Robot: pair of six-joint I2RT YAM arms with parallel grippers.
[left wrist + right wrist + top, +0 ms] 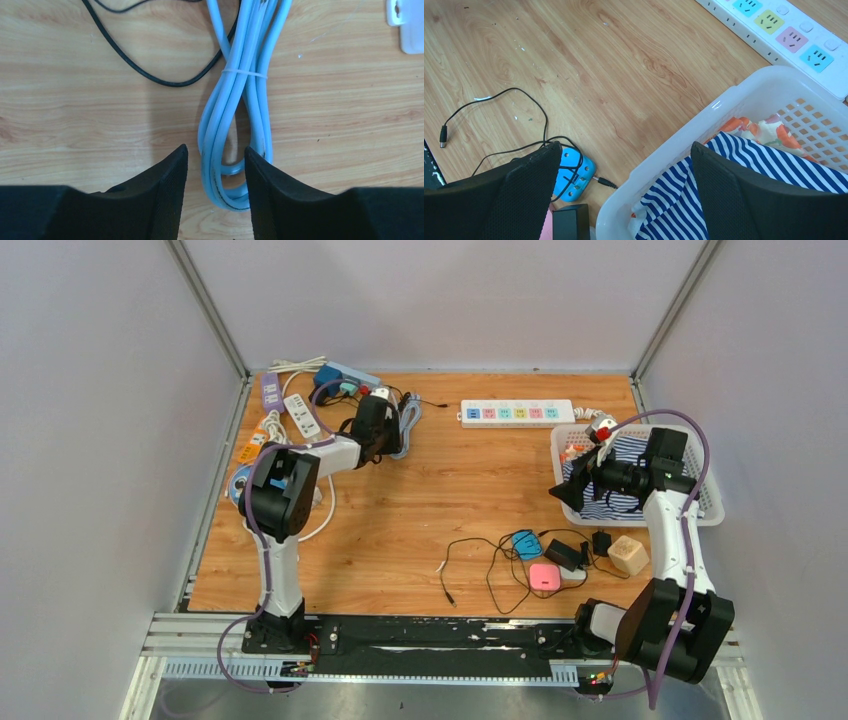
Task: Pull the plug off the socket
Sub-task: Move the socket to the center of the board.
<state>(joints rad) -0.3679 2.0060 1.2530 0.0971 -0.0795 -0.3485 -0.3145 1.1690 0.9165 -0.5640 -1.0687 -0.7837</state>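
Left gripper [215, 150] stands at a narrow setting, not clamped. Its black fingers [160, 190] straddle the looped end of a pale blue, tie-bound cable bundle [235, 100] lying on the wooden table [75, 115]; the right finger touches the loop and a slim gap shows at the left finger. Right gripper [626, 145] is spread wide and holds nothing, hovering over the rim of a white perforated plastic basket [684, 125] that contains blue-and-white striped cloth [764, 170]. In the top view the left gripper sits at the back left of the table, just beside a cluster of power strips. A small red part of the left gripper shows at the near end of the blue power strip [345, 375]. Handling, as a judgement: the cable is soft and smooth, will flex and slide between the pads, and pulling on it strains the cord. The plug body is rigid and held by friction in the contacts. Take hold across the plug's flat sides, close to the strip face, and pull straight out. The strip is likely light and may lift with the plug, so it needs bracing.
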